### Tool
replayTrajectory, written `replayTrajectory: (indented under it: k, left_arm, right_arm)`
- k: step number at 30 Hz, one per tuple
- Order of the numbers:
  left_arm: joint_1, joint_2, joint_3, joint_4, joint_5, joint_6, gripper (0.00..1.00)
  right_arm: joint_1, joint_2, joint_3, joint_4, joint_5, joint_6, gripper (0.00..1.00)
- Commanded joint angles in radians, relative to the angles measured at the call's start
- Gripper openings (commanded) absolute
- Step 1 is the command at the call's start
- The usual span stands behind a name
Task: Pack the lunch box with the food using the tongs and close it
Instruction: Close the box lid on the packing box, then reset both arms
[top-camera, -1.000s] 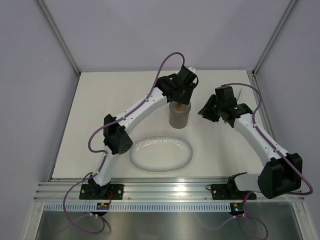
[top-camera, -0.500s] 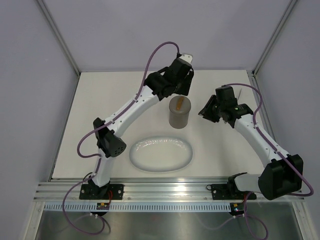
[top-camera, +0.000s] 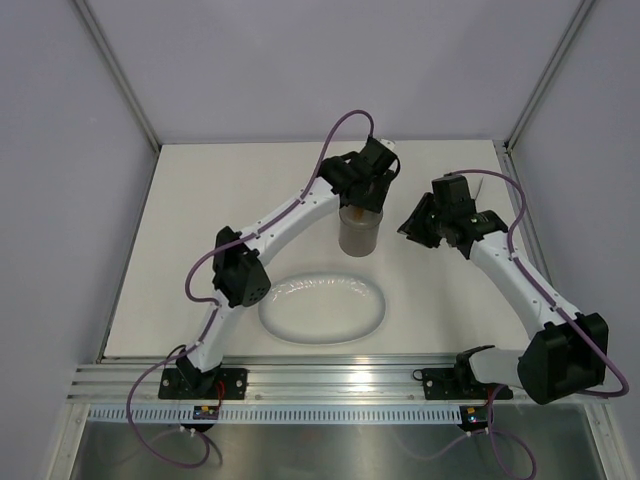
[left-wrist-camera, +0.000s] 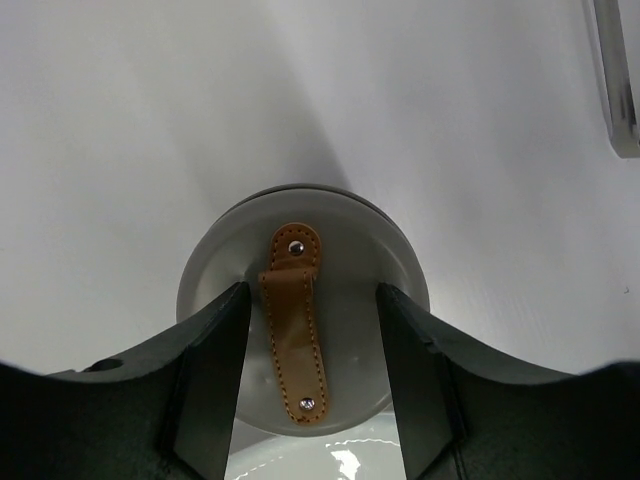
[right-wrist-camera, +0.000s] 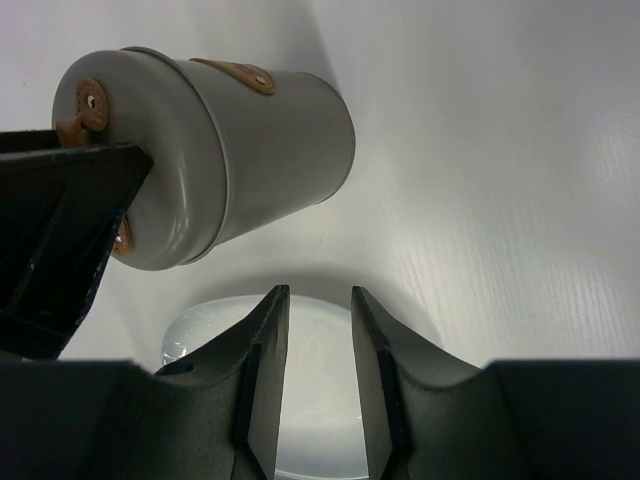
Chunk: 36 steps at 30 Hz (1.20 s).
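The lunch box (top-camera: 358, 235), a dark grey cylinder, stands upright at mid-table with its grey lid (left-wrist-camera: 352, 262) on. The lid's tan strap handle (left-wrist-camera: 296, 330) lies between the fingers of my left gripper (top-camera: 364, 198), which hovers open just above the lid (left-wrist-camera: 312, 292). My right gripper (top-camera: 412, 226) is to the right of the lunch box (right-wrist-camera: 250, 150), open with nothing between its fingers (right-wrist-camera: 317, 292). The silver tongs (left-wrist-camera: 618, 80) lie on the table at the edge of the left wrist view. No food is in view.
A white oval plate (top-camera: 322, 308) lies bare in front of the lunch box, also below my right fingers (right-wrist-camera: 310, 400). Grey walls close the table at the back and sides.
My left gripper rose higher above the lunch box half a second ago and has come back down over the lid. The right arm has barely moved.
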Motion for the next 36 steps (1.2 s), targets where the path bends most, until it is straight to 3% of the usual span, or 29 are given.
replayTrajectory:
  k: [1, 5, 8, 12, 13, 15, 17, 18, 21, 27, 31, 36]
  left_arm:
    - [0.002, -0.111, -0.008, -0.077, 0.009, 0.005, 0.57]
    - [0.002, -0.206, 0.009, -0.068, 0.009, -0.002, 0.57]
    - [0.002, -0.284, 0.003, -0.057, -0.001, -0.005, 0.57]
    - [0.002, -0.396, -0.084, -0.05, -0.038, -0.015, 0.58]
    - [0.002, -0.462, -0.122, -0.036, -0.049, -0.02, 0.59]
    - [0.002, -0.536, -0.268, 0.018, -0.055, -0.026, 0.6]
    - [0.002, -0.655, -0.372, 0.076, -0.066, -0.029, 0.65]
    - [0.002, -0.695, -0.467, 0.088, -0.072, -0.031, 0.72]
    - [0.005, -0.838, -0.64, 0.102, -0.122, -0.035, 0.85]
    - [0.015, -1.101, -0.914, 0.065, -0.194, -0.097, 0.98]
    - [0.019, -1.229, -1.087, 0.021, -0.213, -0.15, 0.99]
    - [0.021, -1.301, -1.147, -0.037, -0.216, -0.21, 0.99]
  right_arm:
    - [0.001, -0.039, 0.012, -0.006, 0.035, -0.002, 0.39]
    - [-0.001, -0.053, 0.024, -0.023, 0.064, -0.007, 0.4]
    - [-0.001, -0.065, 0.038, -0.047, 0.087, -0.015, 0.46]
    - [-0.001, -0.095, 0.056, -0.098, 0.135, -0.03, 0.66]
    - [-0.001, -0.099, 0.059, -0.106, 0.158, -0.032, 0.76]
    - [-0.001, -0.122, 0.061, -0.132, 0.182, -0.047, 0.84]
    - [0.001, -0.134, 0.065, -0.156, 0.233, -0.065, 0.96]
    - [-0.001, -0.148, 0.07, -0.187, 0.251, -0.074, 1.0]
    - [-0.001, -0.182, 0.078, -0.254, 0.354, -0.107, 0.99]
    - [-0.001, -0.263, 0.059, -0.376, 0.492, -0.119, 0.99]
    - [0.001, -0.305, 0.036, -0.413, 0.526, -0.11, 0.99]
    - [-0.001, -0.319, -0.002, -0.432, 0.554, -0.087, 0.99]
